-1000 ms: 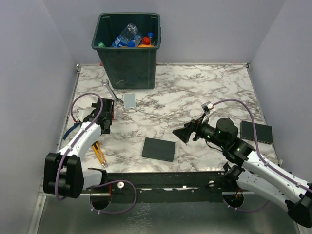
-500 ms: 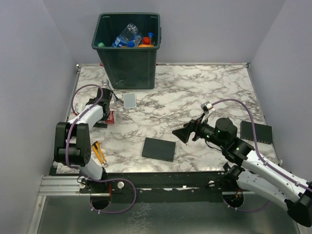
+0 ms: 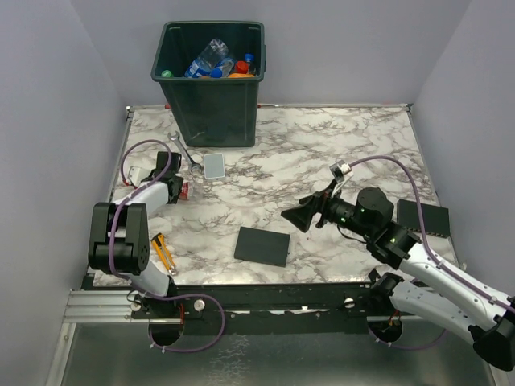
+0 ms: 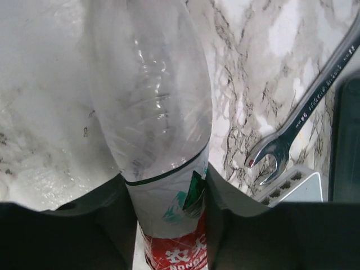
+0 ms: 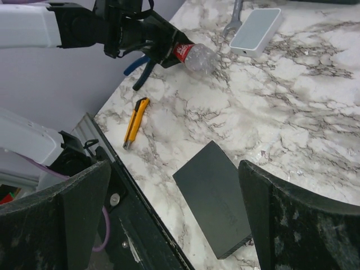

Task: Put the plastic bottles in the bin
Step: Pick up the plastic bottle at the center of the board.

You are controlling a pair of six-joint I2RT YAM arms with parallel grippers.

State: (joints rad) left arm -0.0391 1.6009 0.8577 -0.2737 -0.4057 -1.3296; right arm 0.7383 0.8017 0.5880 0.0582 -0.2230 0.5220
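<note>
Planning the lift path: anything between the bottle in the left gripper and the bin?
Nothing tall. A wrench and a small white box lie flat on the table between the bottle, clamped by the left gripper, and the bin. Only the bin's own wall needs clearing.

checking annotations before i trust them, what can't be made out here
- Left wrist: bottle, near end cut off by the bottom edge.
- Top: how many bottles lie in the bin; they overlap, and its wall hides the lower ones.
- Left wrist: wrench, handle cut off at the right edge.
</note>
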